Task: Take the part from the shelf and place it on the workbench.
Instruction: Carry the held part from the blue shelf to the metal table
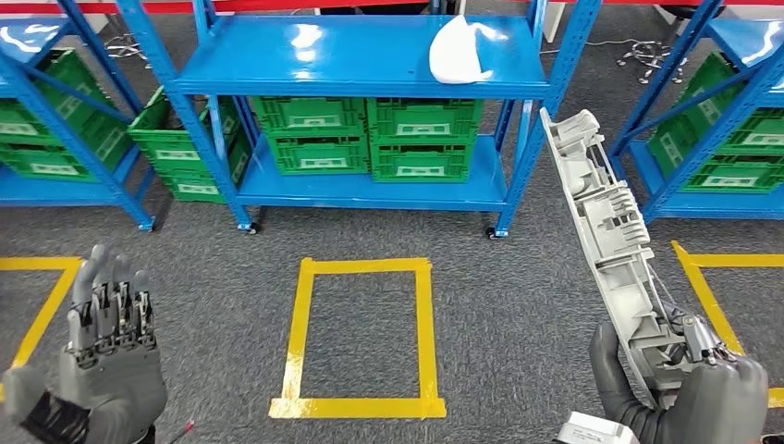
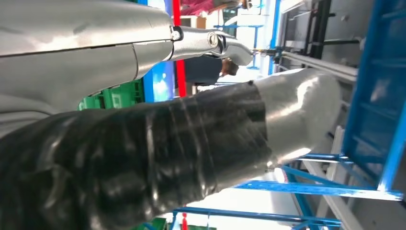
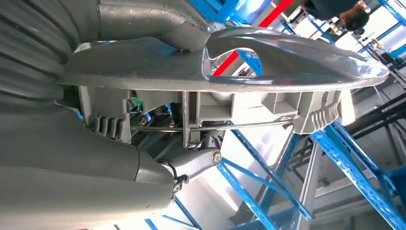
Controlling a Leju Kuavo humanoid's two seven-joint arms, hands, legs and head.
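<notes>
A blue steel shelving rack (image 1: 356,83) stands across the far side of the grey carpeted floor (image 1: 518,305), with more blue racks to either side. Its lower level holds stacked green plastic crates (image 1: 370,139), and further green crates sit on the neighbouring racks. On its glossy top shelf, toward the right end, lies a white moulded plastic piece (image 1: 459,51), apart from everything else.

On the floor in front of the rack, a rectangle of yellow tape (image 1: 361,338) marks out a bay, and parts of other yellow outlines run off at the left and right edges.

The long grey plastic part (image 1: 606,245), ribbed and webbed on its inner face with a thin metal rod along it, is off the shelf: the right hand (image 1: 689,388) clasps its lower end and holds it nearly upright, leaning slightly toward the rack, over the floor at the right of the head view. The right wrist view shows the thumb and fingers wrapped around the part's edge.

The left hand (image 1: 109,347) is raised at the lower left, fingers straight and apparently slightly apart, holding nothing.
</notes>
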